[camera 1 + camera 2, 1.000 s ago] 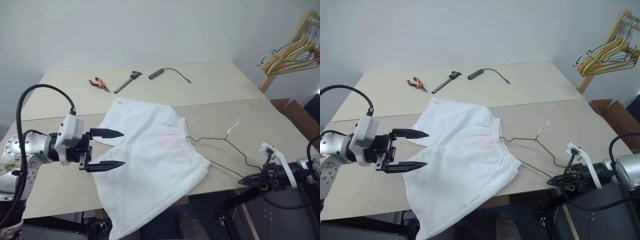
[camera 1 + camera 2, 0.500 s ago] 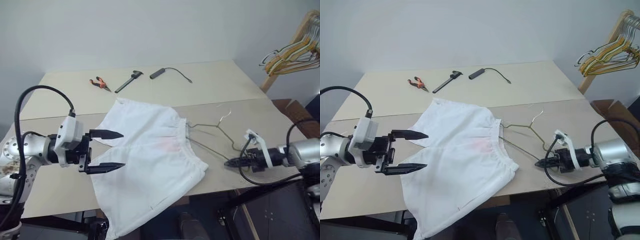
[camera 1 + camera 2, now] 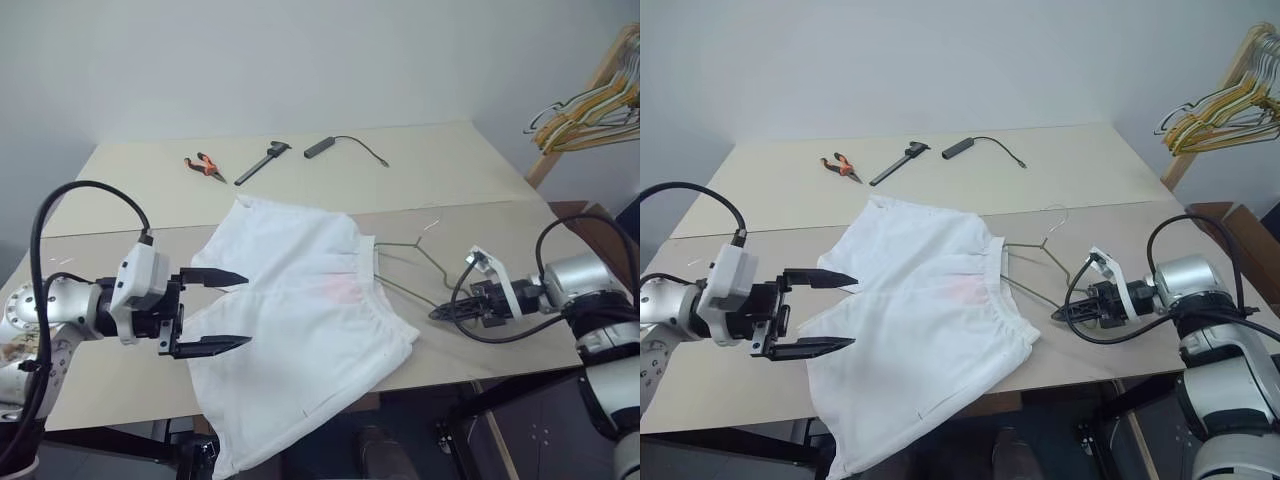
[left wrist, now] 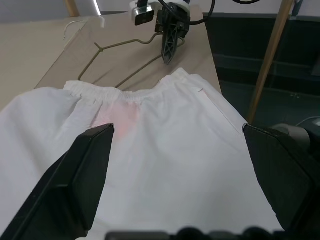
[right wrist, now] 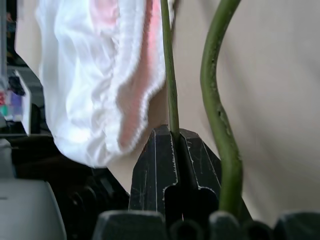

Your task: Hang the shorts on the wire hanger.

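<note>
The shorts (image 3: 300, 320) lie flat on the bench (image 3: 130, 195), one leg overhanging its near edge. The wire hanger (image 3: 405, 268) lies beside the waistband, its lower wire clenched in the right end effector (image 3: 438, 314). The left end effector (image 3: 222, 310) hovers released over the shorts' left side.

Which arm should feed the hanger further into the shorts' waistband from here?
Right. The right gripper is already shut on the hanger, whose far end lies at the waistband of the shorts. The left gripper, jaws open, hovers over the shorts' other side, better placed to hold the cloth.
</note>
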Robot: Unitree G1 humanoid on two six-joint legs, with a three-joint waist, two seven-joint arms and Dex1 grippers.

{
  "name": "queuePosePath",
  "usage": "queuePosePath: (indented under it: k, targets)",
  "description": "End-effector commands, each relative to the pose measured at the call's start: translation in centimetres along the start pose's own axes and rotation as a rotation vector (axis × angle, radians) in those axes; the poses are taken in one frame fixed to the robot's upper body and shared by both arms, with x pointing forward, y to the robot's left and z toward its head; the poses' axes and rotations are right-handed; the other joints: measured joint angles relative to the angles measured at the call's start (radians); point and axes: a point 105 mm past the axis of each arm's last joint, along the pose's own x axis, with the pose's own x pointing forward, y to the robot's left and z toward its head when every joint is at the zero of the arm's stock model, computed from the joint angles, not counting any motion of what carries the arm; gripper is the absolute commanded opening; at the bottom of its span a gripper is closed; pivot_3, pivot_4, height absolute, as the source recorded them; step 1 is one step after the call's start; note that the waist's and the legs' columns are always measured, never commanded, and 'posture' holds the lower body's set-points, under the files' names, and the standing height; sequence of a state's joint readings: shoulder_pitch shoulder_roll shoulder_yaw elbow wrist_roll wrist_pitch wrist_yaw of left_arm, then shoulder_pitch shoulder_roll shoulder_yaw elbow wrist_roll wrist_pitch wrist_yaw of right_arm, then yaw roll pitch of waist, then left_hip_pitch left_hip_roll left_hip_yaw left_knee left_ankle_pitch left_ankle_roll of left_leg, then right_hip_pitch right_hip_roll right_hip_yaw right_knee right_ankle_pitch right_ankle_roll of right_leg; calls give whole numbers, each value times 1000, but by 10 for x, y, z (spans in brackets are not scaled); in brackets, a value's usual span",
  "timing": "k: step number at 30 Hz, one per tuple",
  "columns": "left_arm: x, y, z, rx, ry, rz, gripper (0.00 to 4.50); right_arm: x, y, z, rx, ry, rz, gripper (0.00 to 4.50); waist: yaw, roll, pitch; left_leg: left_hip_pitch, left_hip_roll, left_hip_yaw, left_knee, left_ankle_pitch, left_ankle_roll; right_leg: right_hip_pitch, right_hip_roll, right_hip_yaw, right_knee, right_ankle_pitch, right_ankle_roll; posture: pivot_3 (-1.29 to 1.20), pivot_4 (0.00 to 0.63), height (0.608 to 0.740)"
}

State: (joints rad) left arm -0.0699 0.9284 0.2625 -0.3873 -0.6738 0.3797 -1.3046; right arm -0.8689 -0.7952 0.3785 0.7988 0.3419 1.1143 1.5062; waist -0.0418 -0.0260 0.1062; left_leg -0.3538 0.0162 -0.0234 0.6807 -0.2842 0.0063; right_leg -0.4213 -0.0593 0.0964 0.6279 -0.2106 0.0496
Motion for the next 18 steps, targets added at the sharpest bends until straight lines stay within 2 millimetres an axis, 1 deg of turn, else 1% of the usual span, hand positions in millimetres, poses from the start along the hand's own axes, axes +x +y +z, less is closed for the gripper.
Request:
queuePosePath:
  k: [1,6,13,15,16,18]
  targets:
    - [-2,-1,11,43,-19,6,4458,-3,5,12,15,-40,34,0,2,0,0,0,0,0,0,0,0,0,0,0,0,0,0,88,73,740]
    - [-2,-2,10,43,-17,1,4458,5,5,18,37,-55,49,0,4,0,0,0,0,0,0,0,0,0,0,0,0,0,0,92,70,740]
    - [-3,-1,10,47,-12,-3,4458,12,4,26,19,-84,49,0,2,0,0,0,0,0,0,0,0,0,0,0,0,0,-1,97,64,740]
    - [-3,-1,10,50,-11,-4,4458,8,5,30,-5,-104,33,0,2,0,0,0,0,0,0,0,0,0,0,0,0,0,-1,92,62,740]
    - [-3,0,10,51,-10,-3,4458,4,5,33,-39,-113,17,0,2,0,0,0,0,0,0,0,0,0,0,0,0,0,-1,92,62,740]
    - [-3,0,9,52,-8,-2,4458,-6,12,42,-142,-149,4,0,2,0,0,0,0,0,0,0,0,0,0,0,0,0,-1,80,60,740]
